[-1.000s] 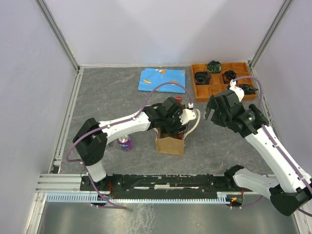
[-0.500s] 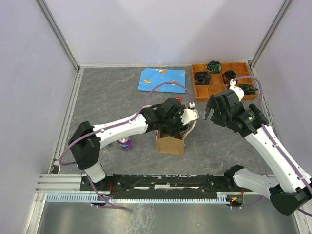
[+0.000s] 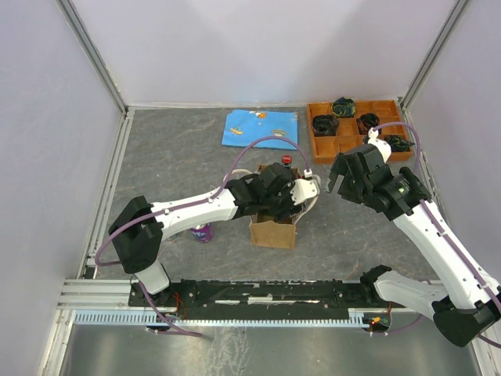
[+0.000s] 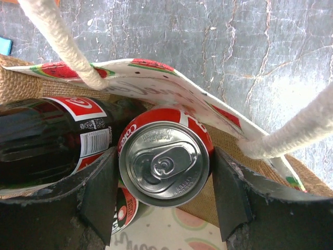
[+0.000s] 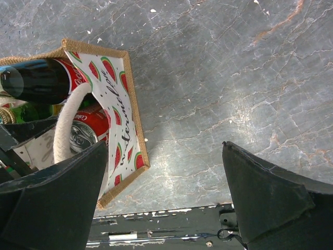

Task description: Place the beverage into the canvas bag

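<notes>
Lowering step: left tool (image 4: pixel 165 194) clenched on the red beverage can (image 4: pixel 164 162), fingers against its two sides, can upright with its top toward the wrist camera. The can sits inside the mouth of the canvas bag (image 4: pixel 174 89), touching a dark cola bottle (image 4: pixel 47 136) on one side, with the printed wall just beyond. Base on the bag floor? Hidden, cannot tell. Judgement: descend straight, let go only once seated, then lift out between the rope handles (image 4: pixel 61 40) without snagging. Farther off, the right tool (image 5: pixel 164 195) is spread wide and empty above the counter (image 5: pixel 234 78) beside the bag.
</notes>
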`<state>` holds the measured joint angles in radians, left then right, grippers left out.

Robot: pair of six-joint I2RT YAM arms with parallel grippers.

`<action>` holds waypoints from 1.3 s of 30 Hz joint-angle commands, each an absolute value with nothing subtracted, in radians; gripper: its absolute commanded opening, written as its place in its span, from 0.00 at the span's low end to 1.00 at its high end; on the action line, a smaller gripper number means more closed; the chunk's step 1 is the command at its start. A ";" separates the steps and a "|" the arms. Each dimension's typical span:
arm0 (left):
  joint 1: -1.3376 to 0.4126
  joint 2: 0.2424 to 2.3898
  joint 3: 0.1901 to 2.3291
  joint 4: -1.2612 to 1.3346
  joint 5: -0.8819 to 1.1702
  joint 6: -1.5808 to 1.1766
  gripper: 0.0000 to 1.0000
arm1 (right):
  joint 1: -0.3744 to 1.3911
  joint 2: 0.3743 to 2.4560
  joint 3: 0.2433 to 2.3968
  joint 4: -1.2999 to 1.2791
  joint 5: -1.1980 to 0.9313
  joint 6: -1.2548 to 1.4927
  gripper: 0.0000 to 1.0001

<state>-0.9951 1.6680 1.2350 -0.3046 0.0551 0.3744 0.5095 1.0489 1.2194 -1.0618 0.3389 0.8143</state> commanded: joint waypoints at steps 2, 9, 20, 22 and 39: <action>-0.998 1.646 1.218 -0.086 -0.022 0.360 0.68 | 0.507 1.037 1.212 -1.037 0.342 0.818 0.99; -1.000 1.660 1.206 -0.050 -0.051 0.356 0.90 | 0.507 1.041 1.214 -1.036 0.344 0.817 0.99; -1.003 1.624 1.269 -0.115 -0.038 0.341 0.90 | 0.507 1.054 1.219 -1.032 0.344 0.812 0.99; -1.003 1.610 1.292 -0.155 -0.011 0.341 0.90 | 0.507 1.060 1.219 -1.028 0.342 0.810 0.99; -0.983 1.376 1.296 -0.260 0.057 0.287 0.89 | 0.503 1.123 1.226 -0.975 0.297 0.798 0.99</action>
